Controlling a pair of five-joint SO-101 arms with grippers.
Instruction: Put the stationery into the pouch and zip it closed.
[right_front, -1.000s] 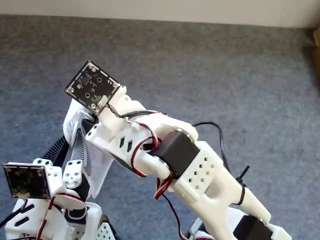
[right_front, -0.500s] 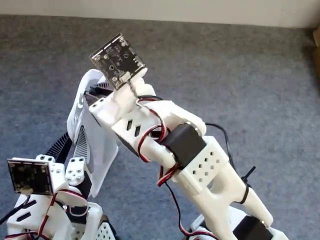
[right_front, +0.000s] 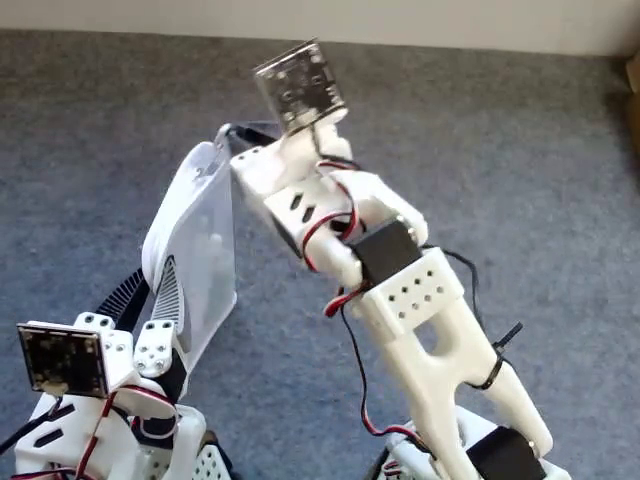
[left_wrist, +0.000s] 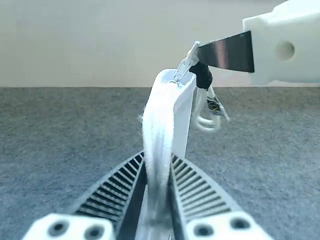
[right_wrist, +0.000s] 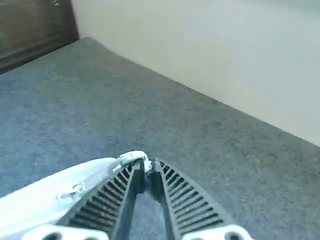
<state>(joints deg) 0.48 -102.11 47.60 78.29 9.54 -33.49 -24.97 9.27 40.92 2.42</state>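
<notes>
Pouch (right_front: 195, 250) is held above the grey surface (right_front: 520, 150) in the high view, with the left jaws clamped on its 6 o'clock end and the right jaws at its 12 o'clock end. In the left wrist view, the left jaws grip the pouch edge-on. In the right wrist view, the right jaws are pinched together on the zip pull (right_wrist: 134, 159).

High view from above, steeply down onto the carpet (right_front: 520, 150), left wrist view close behind left gripper (left_wrist: 159, 159), facing the wall (left_wrist: 90, 40), right wrist view close behind right gripper (right_wrist: 148, 167), all three sharing the pouch (right_front: 195, 245).
</notes>
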